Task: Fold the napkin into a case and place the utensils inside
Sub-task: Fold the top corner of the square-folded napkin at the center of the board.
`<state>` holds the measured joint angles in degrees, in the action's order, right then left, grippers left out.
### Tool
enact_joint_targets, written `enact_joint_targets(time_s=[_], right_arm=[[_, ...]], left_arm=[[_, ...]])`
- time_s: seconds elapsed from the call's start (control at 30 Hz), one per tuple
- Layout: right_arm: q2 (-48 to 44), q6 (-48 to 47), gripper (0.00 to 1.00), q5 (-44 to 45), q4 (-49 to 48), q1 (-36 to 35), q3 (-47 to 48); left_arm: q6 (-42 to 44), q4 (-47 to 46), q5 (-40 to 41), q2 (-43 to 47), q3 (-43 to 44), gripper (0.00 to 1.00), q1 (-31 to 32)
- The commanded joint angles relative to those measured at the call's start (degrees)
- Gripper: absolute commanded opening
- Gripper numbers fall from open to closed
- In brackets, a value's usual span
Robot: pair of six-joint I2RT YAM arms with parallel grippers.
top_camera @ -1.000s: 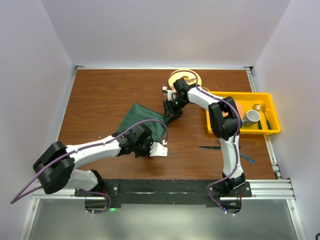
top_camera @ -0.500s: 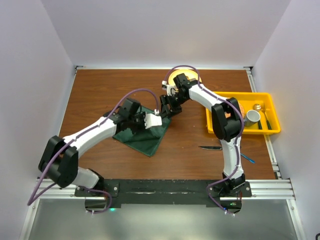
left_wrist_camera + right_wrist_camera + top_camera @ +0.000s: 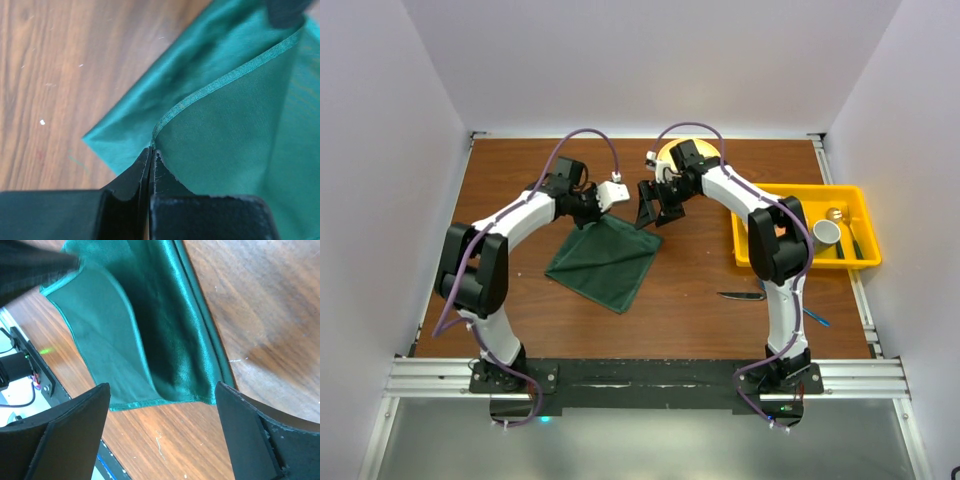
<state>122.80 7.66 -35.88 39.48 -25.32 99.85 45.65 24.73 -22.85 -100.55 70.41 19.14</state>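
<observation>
The dark green napkin (image 3: 603, 262) lies on the table folded over into a smaller square, one corner toward the far side. My left gripper (image 3: 598, 212) is at that far corner, shut on the napkin's hem (image 3: 165, 120), which runs straight out of my closed jaws (image 3: 151, 152). My right gripper (image 3: 653, 212) hangs open just right of it, above the napkin's edge (image 3: 165, 340), with nothing between its fingers (image 3: 161, 390). The knife (image 3: 740, 296) and the blue fork (image 3: 815, 317) lie on the wood at the near right.
A yellow plate (image 3: 682, 150) sits at the far edge behind my right arm. A yellow tray (image 3: 855, 205) at the right holds a cup (image 3: 823, 235) and other items. The right arm's upright link stands on the near side of the tray.
My left gripper has carried its napkin corner from the near side to the far side, folding the cloth over. My right gripper has opened and let go of the napkin.
</observation>
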Motion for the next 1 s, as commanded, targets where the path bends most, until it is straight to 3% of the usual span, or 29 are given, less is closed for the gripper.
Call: enact_joint_targets(time_s=[0.0, 0.27, 0.6, 0.97], right_arm=[[-3.8, -0.37, 0.82, -4.28, -1.34, 0.45, -0.18], [-4.06, -1.24, 0.68, -5.34, -1.6, 0.36, -1.24], [-4.06, -1.16, 0.66, -4.9, -1.69, 0.45, -0.71], [-2.66, -1.42, 0.51, -4.2, -1.69, 0.45, -1.68]], left_arm=[[-1.26, -2.23, -2.46, -3.42, 4.99, 0.0, -1.82], [-3.46, -7.24, 2.02, -7.02, 6.75, 0.0, -3.4], [-4.87, -7.42, 2.64, -10.19, 8.07, 0.0, -4.72], [-6.53, -8.21, 4.48, -11.16, 8.34, 0.0, -5.51]])
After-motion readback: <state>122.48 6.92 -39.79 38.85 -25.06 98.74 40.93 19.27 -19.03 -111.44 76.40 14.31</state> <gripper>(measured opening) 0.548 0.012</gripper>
